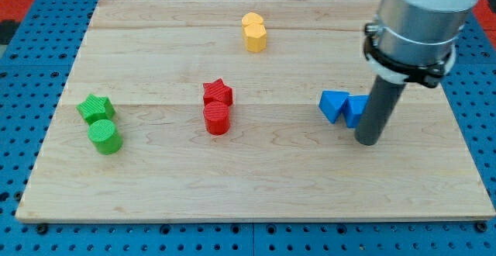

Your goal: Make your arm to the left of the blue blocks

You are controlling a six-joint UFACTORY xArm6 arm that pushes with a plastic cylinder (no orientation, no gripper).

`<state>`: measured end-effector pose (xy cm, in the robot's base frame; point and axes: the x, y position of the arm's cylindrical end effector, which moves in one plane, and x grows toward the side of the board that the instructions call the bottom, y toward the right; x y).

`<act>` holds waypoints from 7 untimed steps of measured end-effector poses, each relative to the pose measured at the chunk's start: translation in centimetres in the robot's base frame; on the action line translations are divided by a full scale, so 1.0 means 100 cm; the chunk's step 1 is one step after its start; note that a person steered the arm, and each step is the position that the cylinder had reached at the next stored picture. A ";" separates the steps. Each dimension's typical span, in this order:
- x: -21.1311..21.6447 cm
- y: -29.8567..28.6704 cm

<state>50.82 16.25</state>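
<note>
Two blue blocks sit at the view's right on the wooden board: one blue triangular block (333, 105) and a second blue block (356, 110) touching it on its right, partly hidden by my rod. My tip (367, 141) rests on the board just to the right of and slightly below the blue blocks, close against the second one.
A red star block (218, 93) sits above a red cylinder (217, 119) at the centre. A green star block (95, 108) and a green cylinder (104, 136) lie at the left. Two yellow blocks (253, 32) touch at the top centre. The board's edge (248, 219) runs along the bottom.
</note>
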 end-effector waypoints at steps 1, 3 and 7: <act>0.007 0.072; 0.004 0.100; -0.065 -0.011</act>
